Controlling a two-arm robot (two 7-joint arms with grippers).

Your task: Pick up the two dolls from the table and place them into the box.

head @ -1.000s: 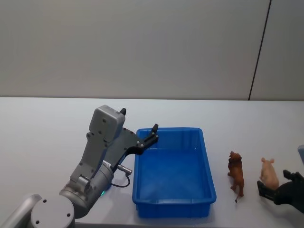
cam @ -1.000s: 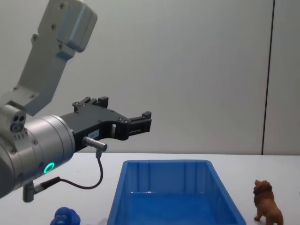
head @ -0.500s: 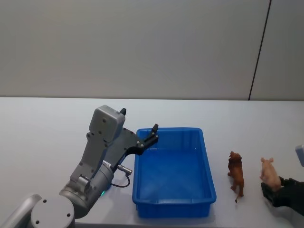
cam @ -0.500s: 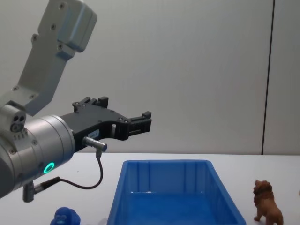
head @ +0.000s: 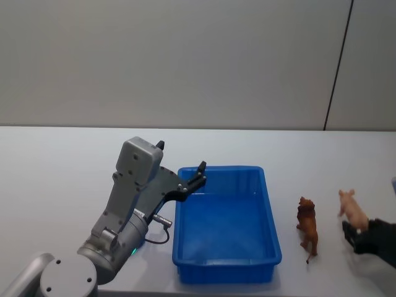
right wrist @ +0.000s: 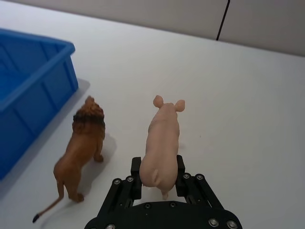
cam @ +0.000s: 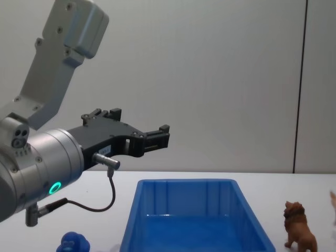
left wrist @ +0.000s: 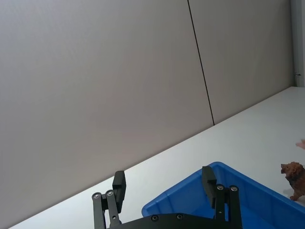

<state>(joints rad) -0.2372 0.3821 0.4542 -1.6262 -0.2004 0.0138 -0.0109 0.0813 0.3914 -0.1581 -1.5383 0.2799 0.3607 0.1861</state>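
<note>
The blue box point(head: 272, 218) sits mid-table on the white table point(head: 55, 161). To its right stands a brown lion doll point(head: 307, 225), which also shows in the right wrist view point(right wrist: 82, 143). My right gripper point(right wrist: 158, 164) is shut on the rear of a pink pig doll point(right wrist: 163, 133), held just right of the lion point(head: 351, 209). A bright blue lumpy doll point(cam: 73, 243) lies on the table left of the box point(cam: 184, 197), below my left arm. My left gripper point(head: 181, 156) hangs open and empty over the box's left rim.
The left arm's grey body point(head: 124, 210) stands close beside the box's left wall. A grey wall runs behind the table. Bare tabletop stretches behind the box and to the far left.
My right gripper has closed in on the pink pig and carried it slightly upward and away from the table's front edge. The left arm, box and lion have not moved.
</note>
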